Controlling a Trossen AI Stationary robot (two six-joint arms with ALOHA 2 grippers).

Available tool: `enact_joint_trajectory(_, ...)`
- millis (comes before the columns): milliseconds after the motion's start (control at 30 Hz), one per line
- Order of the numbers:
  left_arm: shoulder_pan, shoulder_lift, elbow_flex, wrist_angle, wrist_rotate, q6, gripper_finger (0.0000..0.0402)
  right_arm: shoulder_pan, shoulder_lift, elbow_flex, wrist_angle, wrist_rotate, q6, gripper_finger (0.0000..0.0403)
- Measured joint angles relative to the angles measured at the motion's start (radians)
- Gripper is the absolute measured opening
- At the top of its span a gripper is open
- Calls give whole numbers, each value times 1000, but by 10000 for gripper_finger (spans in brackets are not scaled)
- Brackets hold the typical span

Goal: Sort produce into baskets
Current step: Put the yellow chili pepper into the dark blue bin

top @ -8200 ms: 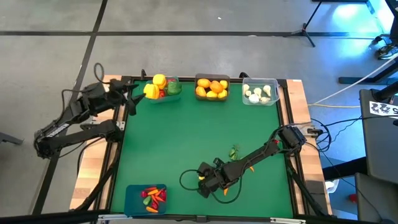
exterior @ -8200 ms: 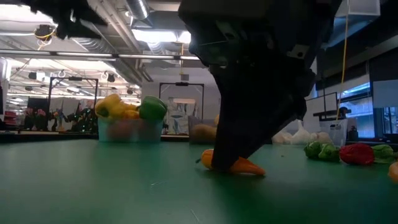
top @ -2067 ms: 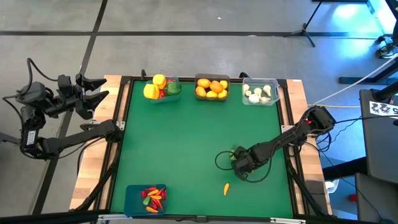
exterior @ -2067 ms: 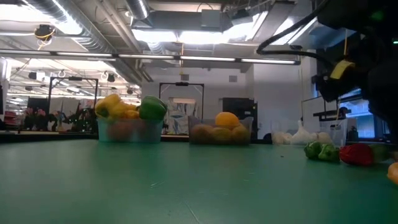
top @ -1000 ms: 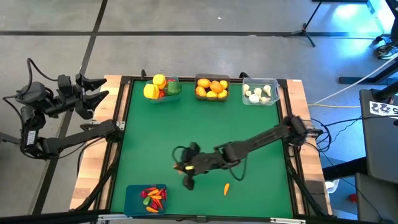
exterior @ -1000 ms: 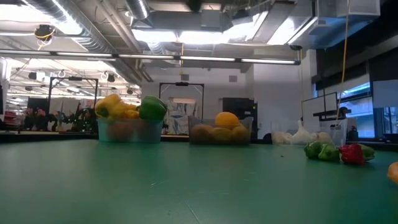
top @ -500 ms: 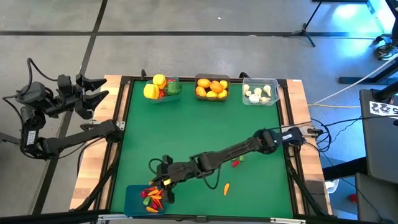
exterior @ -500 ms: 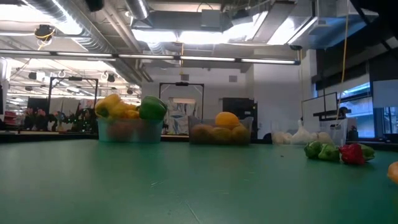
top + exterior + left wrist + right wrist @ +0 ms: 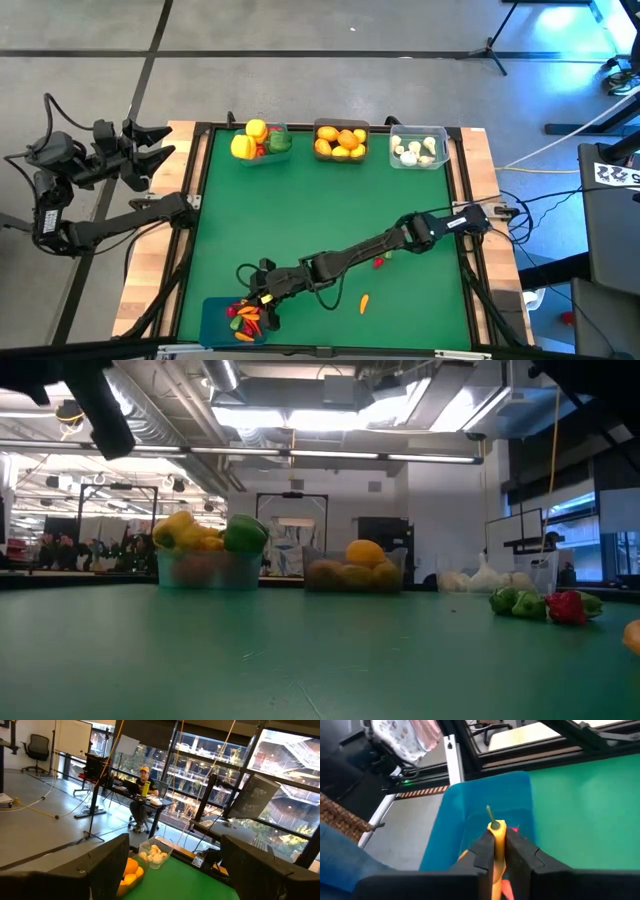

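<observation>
My right gripper (image 9: 262,300) reaches to the table's near left corner and is shut on a long orange-yellow vegetable (image 9: 496,837) with a thin green stalk. It hangs over the opaque blue basket (image 9: 215,318), which holds red and orange produce (image 9: 246,316). My left gripper (image 9: 160,145) waits open, off the table's left edge. In its wrist view the left gripper (image 9: 175,870) has nothing between its fingers. My right gripper pinches the orange-yellow vegetable between its two fingers (image 9: 482,851). The vegetable lies along the fingers, and its stalk end (image 9: 491,815) pokes out past their tips. The fingers slant down toward the near left corner. The vegetable is lifted clear, above the blue basket (image 9: 485,800).
Along the far edge stand a teal basket (image 9: 262,143) of peppers, a dark basket (image 9: 341,141) of oranges and a clear basket (image 9: 418,149) of garlic. An orange carrot (image 9: 363,303) and a red piece (image 9: 379,262) lie on the green mat by my right arm.
My right gripper has gone toward the table's near left corner and up, carrying the orange-yellow vegetable from mid-table to above the blue basket. It has stayed shut on it.
</observation>
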Motion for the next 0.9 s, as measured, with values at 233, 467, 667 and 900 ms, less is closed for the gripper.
enact_joint_trajectory(233, 0, 0, 0, 0, 0, 0, 308, 3, 0, 0, -3, -18, -6, 130)
enact_joint_trajectory(467, 0, 0, 0, 0, 0, -14, 308, -7, -12, 0, -10, -44, 47, 216)
enact_joint_trajectory(667, 0, 0, 0, 0, 0, -15, 308, -7, -143, 3, -176, -56, -30, 212)
enact_joint_trajectory(900, 0, 0, 0, 0, 0, -25, 308, 24, -247, -1, -678, -43, -34, 194)
